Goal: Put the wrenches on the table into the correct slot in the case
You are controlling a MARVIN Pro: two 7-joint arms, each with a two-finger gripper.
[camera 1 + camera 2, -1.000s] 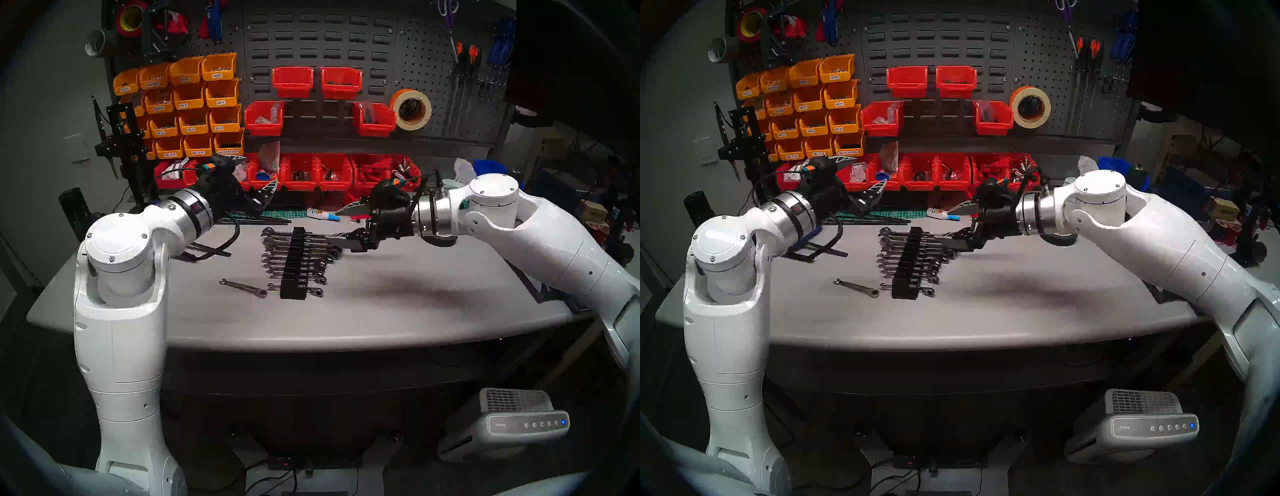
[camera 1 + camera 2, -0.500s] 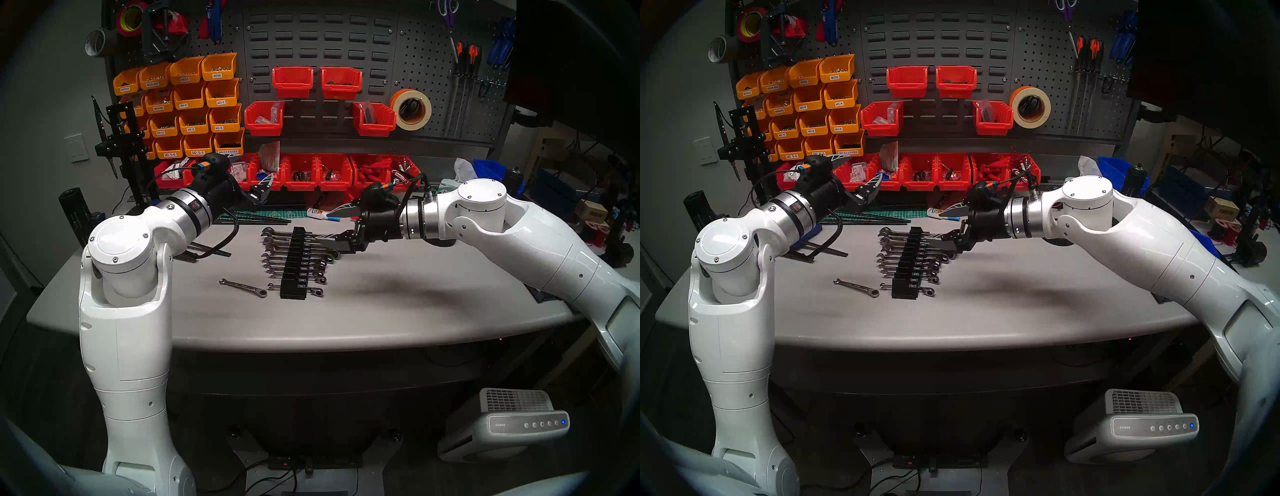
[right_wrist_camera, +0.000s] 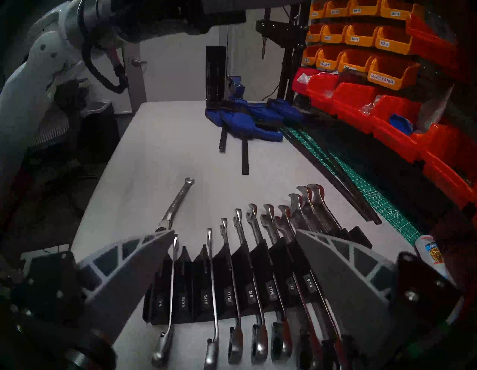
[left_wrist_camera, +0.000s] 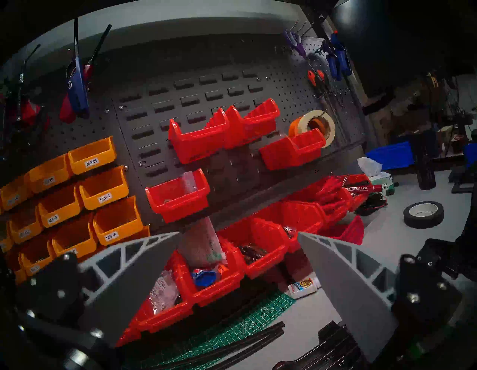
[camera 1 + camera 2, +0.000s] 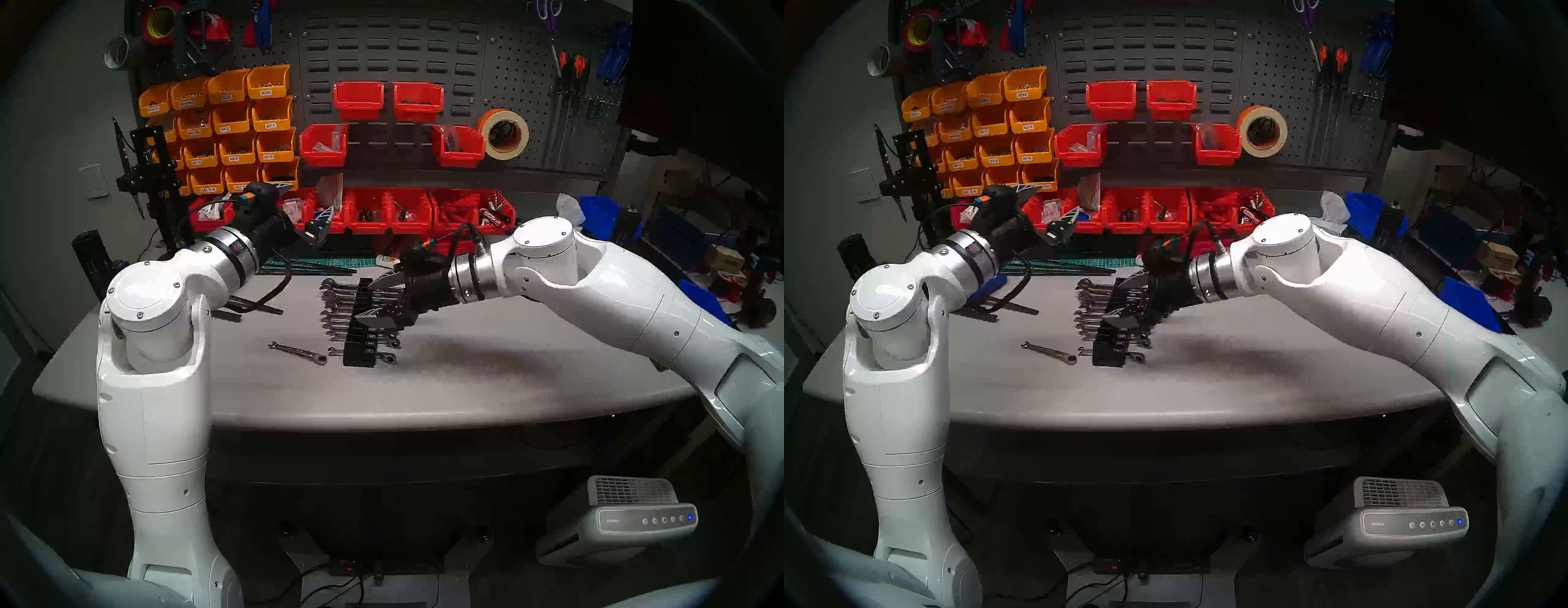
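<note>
One loose combination wrench (image 5: 298, 353) lies flat on the light-grey table (image 5: 466, 382), just left of the near end of the black wrench rack (image 5: 359, 339), its ratchet ring toward the rack and its open jaw pointing away; that angle leaves the slim chrome shank clear on both sides for a pinch. In the right wrist view the rack's slot labelled 9/32 (image 3: 182, 301) stands empty between the 1/4 and 5/16 wrenches, so it is probably where this one belongs. The right gripper (image 5: 379, 297) hovers over the middle of the rack, fingers spread wide with nothing between them, apparently crossing toward the stray wrench. The left gripper (image 4: 238, 292) is raised near the red bins (image 4: 214, 281), also spread wide and empty, out of the way. The racked wrenches are polished steel, graded by length; the rack is matte moulded plastic with white size labels; the grey ribbed fingers (image 3: 134, 261) taper to points.
</note>
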